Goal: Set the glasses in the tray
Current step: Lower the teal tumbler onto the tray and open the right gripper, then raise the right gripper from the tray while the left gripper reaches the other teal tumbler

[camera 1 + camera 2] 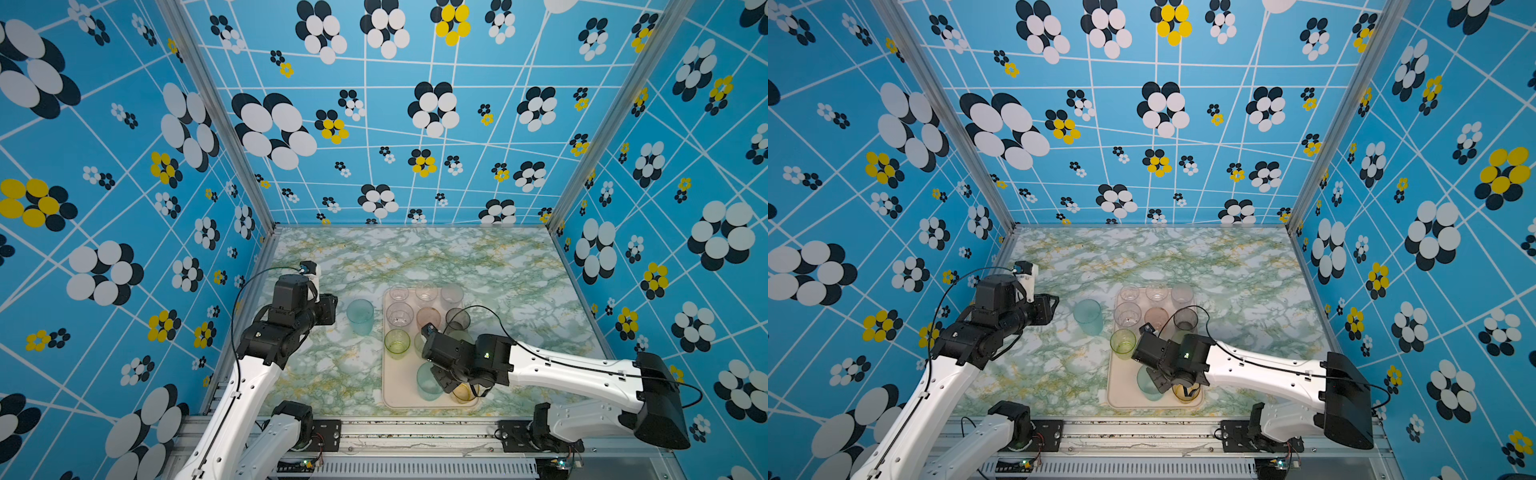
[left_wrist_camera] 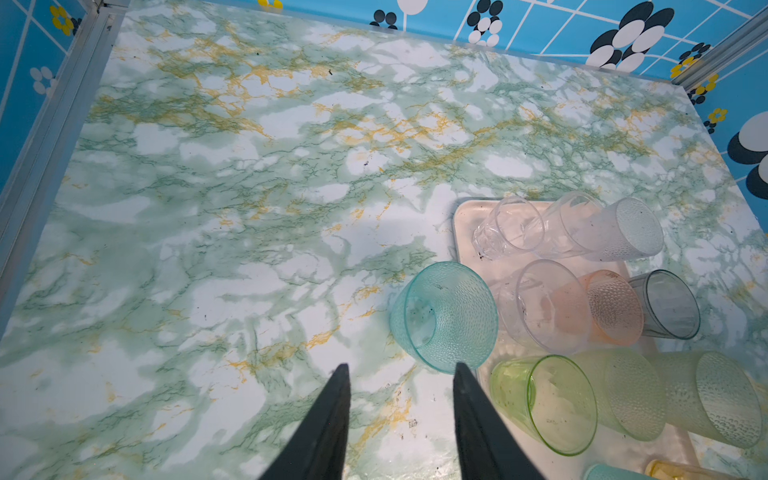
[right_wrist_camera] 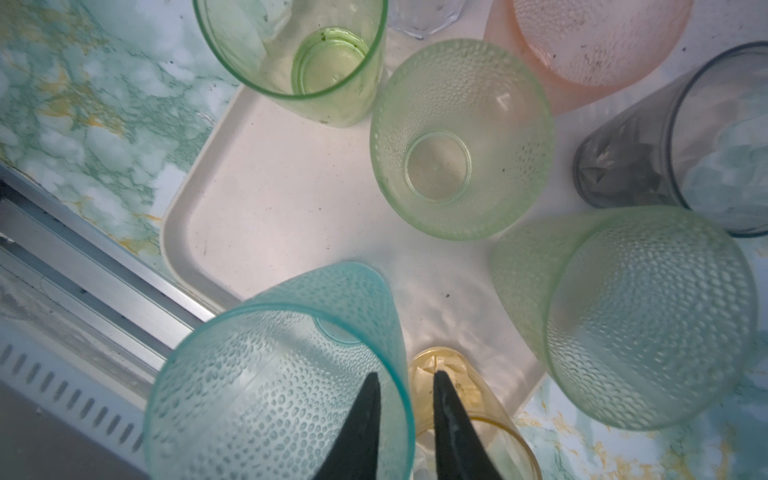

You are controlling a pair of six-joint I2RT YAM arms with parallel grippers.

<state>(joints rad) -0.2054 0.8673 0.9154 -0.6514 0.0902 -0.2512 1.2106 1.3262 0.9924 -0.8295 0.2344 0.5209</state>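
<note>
Twelve small see-through tumblers, some smooth and some dimpled, are set out on a green-veined marble-look table (image 1: 415, 257). Eleven stand mouth-up in the tray (image 1: 392, 382), a large flat cream-pink rectangle with rounded corners and a low rim that lies near the table's front edge, right of the middle. The far row holds three clear tumblers (image 1: 426, 292). The next row holds a fourth clear tumbler (image 1: 400, 313), one pink tumbler (image 1: 428, 318) and one smoky grey tumbler (image 1: 457, 319). Then come one smooth green tumbler (image 1: 397, 343) and two dimpled pale yellow-green tumblers (image 3: 457, 141), largely hidden under the right arm in both top views. The nearest row holds the near teal tumbler (image 1: 426, 384) and one amber tumbler (image 1: 462, 394). The lone teal tumbler (image 1: 360, 316) stands on the table just left of the tray. The right gripper (image 3: 405, 376) has its fingers slightly apart, one inside the near teal tumbler's wall and one outside, with a gap on each side. The left gripper (image 2: 399, 368) is spread with nothing between its fingers. The lone teal tumbler sits well below and beyond the tips, clear of them.
</note>
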